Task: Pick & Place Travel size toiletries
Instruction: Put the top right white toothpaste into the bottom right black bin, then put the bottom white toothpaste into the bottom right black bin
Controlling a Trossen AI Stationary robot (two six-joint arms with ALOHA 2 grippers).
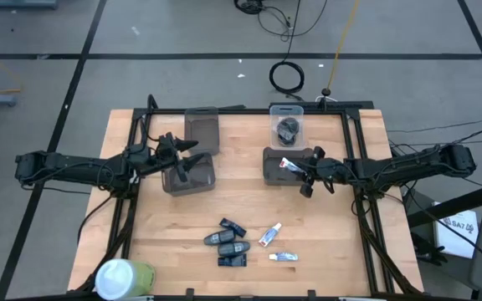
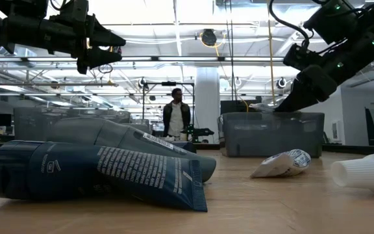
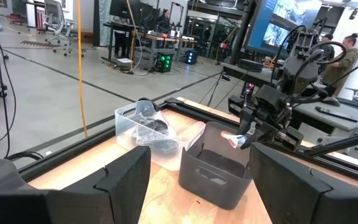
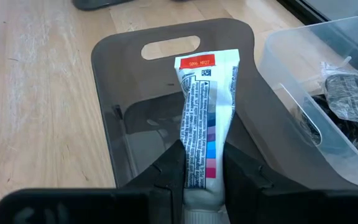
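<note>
My right gripper (image 1: pixel 299 167) is shut on a little white tube (image 4: pixel 205 118) with blue and red marks, above the right dark grey bin (image 1: pixel 268 171). My left gripper (image 1: pixel 191 153) hovers open over the left grey bin (image 1: pixel 199 180), touching nothing. On the table's near part lie several dark oblong pieces (image 1: pixel 228 242) and two more white tubes (image 1: pixel 269 235) (image 1: pixel 284 257), flat on the wood. The low view shows a dark piece (image 2: pixel 102 172) and a white tube (image 2: pixel 283 163) close up. My right gripper pinches the white tube between its two fingers (image 4: pixel 169 168) near the cap end (image 4: pixel 199 186). It comes from the table's right, slanting down, with the tube running on in line with the fingers. The tube is lifted clear, and its flat red-labelled end (image 4: pixel 197 62) sticks out over the bin.
A clear bin (image 1: pixel 289 125) holding dark roundish lumps stands just behind the right grey bin. Another grey bin (image 1: pixel 202 130) stands at the far side. A big white-and-green cylinder (image 1: pixel 124 278) lies at the near left corner. A black frame rail (image 1: pixel 249 109) edges the table. A person (image 2: pixel 176 116) stands in the room.
</note>
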